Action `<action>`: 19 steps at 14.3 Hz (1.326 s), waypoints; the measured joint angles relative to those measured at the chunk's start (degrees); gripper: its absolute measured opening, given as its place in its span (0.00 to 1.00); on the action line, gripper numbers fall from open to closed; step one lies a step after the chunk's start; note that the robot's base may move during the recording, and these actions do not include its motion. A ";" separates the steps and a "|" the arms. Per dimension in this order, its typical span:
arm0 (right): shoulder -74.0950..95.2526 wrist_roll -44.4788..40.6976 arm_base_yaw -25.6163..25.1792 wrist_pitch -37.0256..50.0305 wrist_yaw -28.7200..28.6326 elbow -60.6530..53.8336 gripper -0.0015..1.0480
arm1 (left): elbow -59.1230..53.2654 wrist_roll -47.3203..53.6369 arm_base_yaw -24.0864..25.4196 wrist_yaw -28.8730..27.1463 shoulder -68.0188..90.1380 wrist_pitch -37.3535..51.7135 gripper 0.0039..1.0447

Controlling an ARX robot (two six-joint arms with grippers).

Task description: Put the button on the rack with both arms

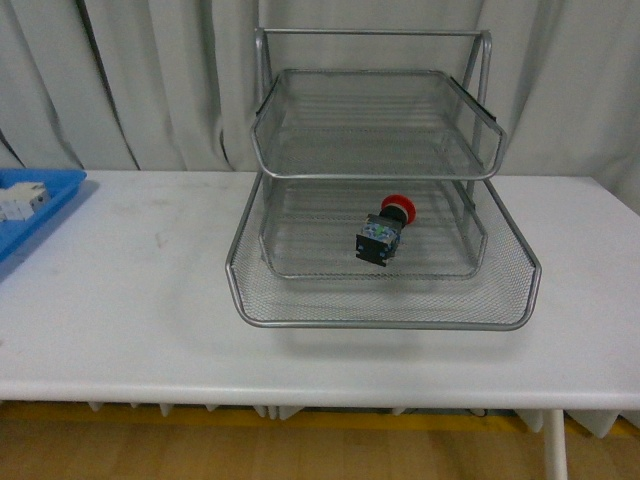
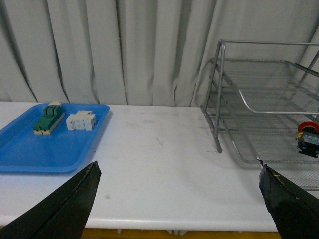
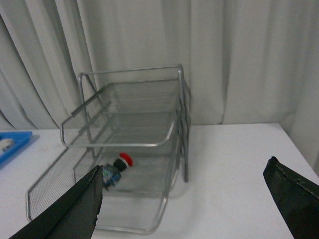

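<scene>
The button (image 1: pixel 383 232), a red cap on a dark blocky body, lies on its side on a lower mesh tier of the silver rack (image 1: pixel 380 323), under the top tier. It also shows in the left wrist view as the button (image 2: pixel 308 137) inside the rack (image 2: pixel 219 99), and in the right wrist view as the button (image 3: pixel 117 168) in the rack (image 3: pixel 129 69). My left gripper (image 2: pixel 178 169) is open and empty, over the table left of the rack. My right gripper (image 3: pixel 184 167) is open and empty, back from the rack's right side. Neither arm shows in the front view.
A flat blue tray (image 2: pixel 50 149) sits at the table's left end (image 1: pixel 50 195), holding a green-and-cream block (image 2: pixel 48 118) and a white block (image 2: pixel 80 120). White table surface lies between tray and rack. Grey curtains hang behind. The table's front edge is close.
</scene>
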 joint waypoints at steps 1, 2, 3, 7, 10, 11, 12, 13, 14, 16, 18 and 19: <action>27.02 5.16 5.77 1.27 0.48 15.17 0.94 | 0.00 0.00 0.00 -0.02 0.00 0.00 0.94; 38.25 6.16 8.68 -3.89 0.59 22.71 0.94 | 0.00 0.02 0.00 -0.02 0.00 0.00 0.94; 43.08 6.23 10.21 -7.37 0.98 27.34 0.82 | 0.00 0.02 0.00 -0.02 0.00 0.00 0.94; 48.50 5.84 13.11 -15.04 -1.68 30.75 0.44 | 0.00 0.02 0.00 -0.02 0.00 0.00 0.94; 53.09 5.95 15.45 -18.16 -5.66 31.87 0.07 | 0.00 0.00 0.00 -0.02 0.00 0.00 0.94; 53.99 5.77 16.13 -18.29 -5.88 32.26 0.02 | 0.00 0.02 0.00 -0.02 0.00 0.00 0.94; 54.80 5.66 17.09 -18.93 -6.21 32.52 0.02 | 0.00 0.02 0.00 -0.02 0.00 0.00 0.94; 55.60 5.53 17.75 -19.47 -6.34 32.68 0.02 | 0.00 0.02 0.00 -0.02 0.00 -0.02 0.94; 56.70 4.87 18.75 -19.85 -6.34 32.74 0.02 | 0.00 0.02 0.00 -0.02 0.00 0.00 0.94; 60.08 4.07 20.92 -20.90 -6.34 33.55 0.02 | 0.00 0.02 0.00 -0.02 0.00 0.00 0.94; 64.24 2.38 21.92 -21.27 -5.05 35.12 0.02 | 0.00 0.02 0.00 -0.02 0.00 0.00 0.94; 65.83 1.55 21.97 -21.51 -4.72 36.15 0.02 | 0.00 0.02 0.00 -0.02 0.00 0.00 0.94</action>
